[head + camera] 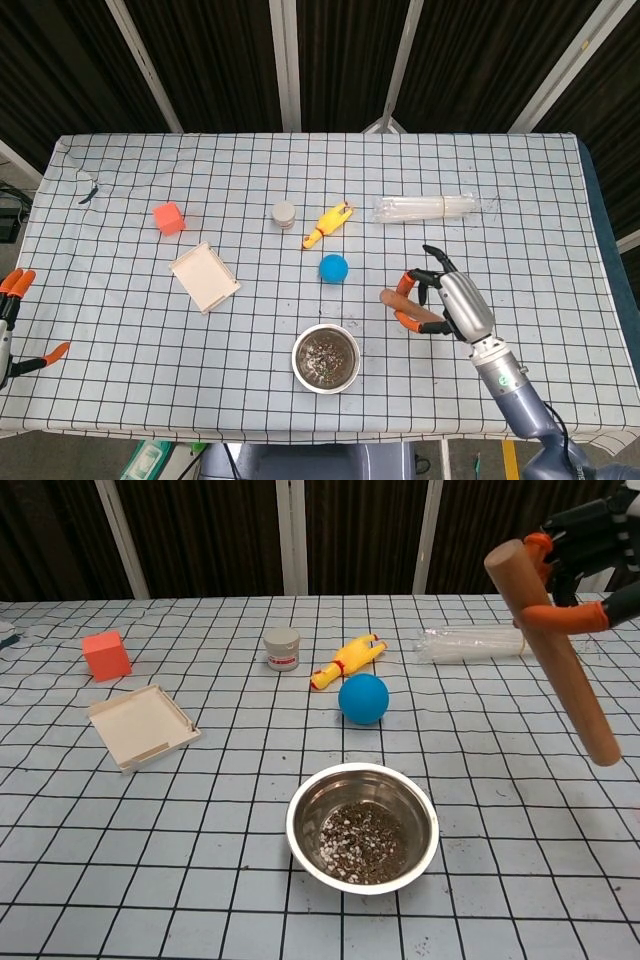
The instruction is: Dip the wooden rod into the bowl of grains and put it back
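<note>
My right hand [450,304] [592,558] grips the wooden rod [552,648] [407,303] and holds it in the air, right of the bowl. The rod is tilted, its upper end toward the left and its lower end hanging down to the right. The steel bowl of grains [362,826] [326,358] stands near the table's front edge, below and left of the rod. Only part of my left hand [14,283] shows at the far left edge of the head view, off the table.
A blue ball [362,698], a yellow rubber chicken [346,659] and a small white jar [282,648] lie behind the bowl. A bag of clear tubes [490,640] is at the back right. An orange cube [106,654] and a shallow white box [142,725] sit at the left.
</note>
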Robot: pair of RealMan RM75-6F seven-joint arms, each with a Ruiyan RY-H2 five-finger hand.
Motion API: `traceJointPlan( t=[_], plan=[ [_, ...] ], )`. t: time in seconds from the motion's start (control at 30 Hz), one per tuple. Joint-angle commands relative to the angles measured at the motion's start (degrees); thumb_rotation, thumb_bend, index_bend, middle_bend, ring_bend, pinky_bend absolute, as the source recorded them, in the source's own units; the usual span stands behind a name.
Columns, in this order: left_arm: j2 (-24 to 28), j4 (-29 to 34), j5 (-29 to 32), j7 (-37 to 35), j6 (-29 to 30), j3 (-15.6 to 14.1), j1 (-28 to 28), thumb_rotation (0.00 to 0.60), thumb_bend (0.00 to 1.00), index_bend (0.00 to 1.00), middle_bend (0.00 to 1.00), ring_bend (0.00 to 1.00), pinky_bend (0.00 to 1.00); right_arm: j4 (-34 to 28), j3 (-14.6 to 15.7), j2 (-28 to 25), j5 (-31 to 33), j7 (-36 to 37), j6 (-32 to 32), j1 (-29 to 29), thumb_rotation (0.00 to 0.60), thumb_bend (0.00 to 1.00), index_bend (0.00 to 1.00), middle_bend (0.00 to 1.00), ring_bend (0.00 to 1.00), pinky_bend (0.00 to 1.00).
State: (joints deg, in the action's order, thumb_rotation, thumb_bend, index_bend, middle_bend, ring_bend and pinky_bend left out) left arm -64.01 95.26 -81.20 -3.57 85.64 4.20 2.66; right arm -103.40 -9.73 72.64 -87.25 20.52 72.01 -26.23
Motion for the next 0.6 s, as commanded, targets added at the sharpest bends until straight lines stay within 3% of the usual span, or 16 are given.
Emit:
traceJointPlan(
  t=[0.03, 0.37, 0.6],
  plan=[
    [0.0, 0.0, -0.1, -0.1, 0.0, 0.0, 0.0, 0.6, 0.06, 0.0, 0.0, 0.0, 0.0, -1.9, 0.0, 1.3, -1.5, 1.9, 1.5, 0.2, 0.6, 0.6, 0.73, 0.64, 0.65, 0.1],
    [0.2, -0.1, 0.0, -0.8, -0.3, 0.0, 0.0, 0.6, 0.06, 0.0, 0.0, 0.0, 0.0, -1.5, 1.2, 7.7, -4.4, 7.6, 4.6, 0.3, 0.6, 0.6, 0.73, 0.64, 0.65, 0.1],
    [0.2, 0.0, 0.5, -1.0, -0.7, 0.1, 0.2, 0.6, 0.06, 0.0, 0.0, 0.0, 0.0, -1.9, -0.3, 13.3, -3.8, 10.6, 7.2, 0.1, 0.6, 0.6, 0.73, 0.64, 0.65, 0.1]
  ],
)
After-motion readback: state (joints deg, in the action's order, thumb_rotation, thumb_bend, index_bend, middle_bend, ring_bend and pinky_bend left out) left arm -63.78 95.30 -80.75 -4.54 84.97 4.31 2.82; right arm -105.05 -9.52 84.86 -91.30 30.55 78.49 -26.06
